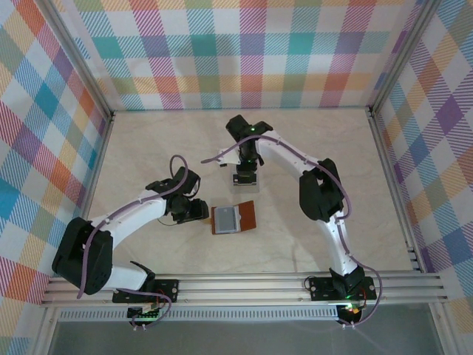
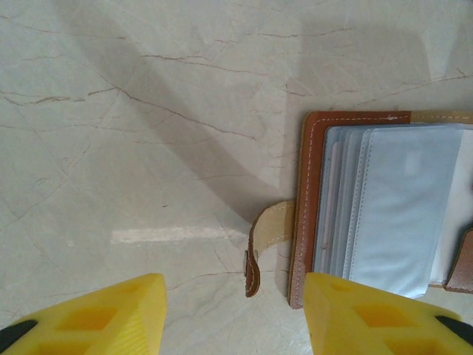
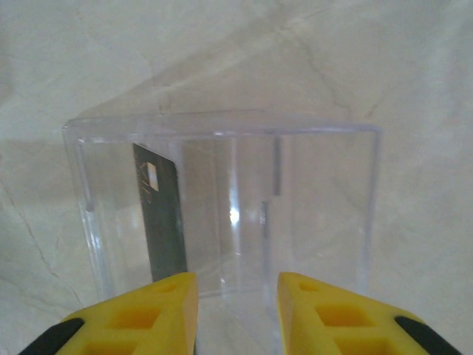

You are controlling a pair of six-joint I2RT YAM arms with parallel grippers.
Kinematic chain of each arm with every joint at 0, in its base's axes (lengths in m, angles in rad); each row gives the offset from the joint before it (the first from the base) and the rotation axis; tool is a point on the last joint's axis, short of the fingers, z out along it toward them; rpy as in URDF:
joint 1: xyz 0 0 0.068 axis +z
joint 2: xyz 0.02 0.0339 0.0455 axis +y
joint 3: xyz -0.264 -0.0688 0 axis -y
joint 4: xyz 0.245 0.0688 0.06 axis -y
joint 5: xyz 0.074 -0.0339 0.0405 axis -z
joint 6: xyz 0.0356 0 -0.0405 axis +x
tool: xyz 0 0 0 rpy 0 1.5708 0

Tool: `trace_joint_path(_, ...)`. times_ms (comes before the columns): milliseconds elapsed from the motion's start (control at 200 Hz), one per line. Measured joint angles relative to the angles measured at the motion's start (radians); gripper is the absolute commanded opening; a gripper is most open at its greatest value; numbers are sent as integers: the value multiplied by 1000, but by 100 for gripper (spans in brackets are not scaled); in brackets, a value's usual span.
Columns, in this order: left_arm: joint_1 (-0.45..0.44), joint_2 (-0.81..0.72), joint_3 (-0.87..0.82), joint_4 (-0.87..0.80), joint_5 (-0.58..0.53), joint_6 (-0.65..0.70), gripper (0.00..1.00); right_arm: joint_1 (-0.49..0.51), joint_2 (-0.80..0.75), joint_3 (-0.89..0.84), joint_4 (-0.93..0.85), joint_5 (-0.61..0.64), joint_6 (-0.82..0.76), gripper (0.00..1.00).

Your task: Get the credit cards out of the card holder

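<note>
Right fingers (image 3: 140,314) apart; dark card (image 3: 159,214) lengthwise away, in tray (image 3: 222,129).

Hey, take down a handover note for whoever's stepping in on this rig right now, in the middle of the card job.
Left end effector: open, empty, straddling the snap tab at the edge of the card holder.
Right end effector: open, empty, just above the clear tray.
Card holder: lying open on the table, sleeves facing up.
Done: one dark card stands inside the tray.
Left: I can't tell how many cards the sleeves hold; check them and pull the rest.
</note>
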Motion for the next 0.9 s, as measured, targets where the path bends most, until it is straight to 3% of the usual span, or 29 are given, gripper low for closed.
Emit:
trace_joint_path(360, 1, 27, 21, 22, 14, 0, 51, 0, -45, -135, 130, 39, 0, 41)
trace_joint_path(900, 2, 32, 31, 23, 37, -1, 51, 0, -45, -184, 202, 39, 14, 53)
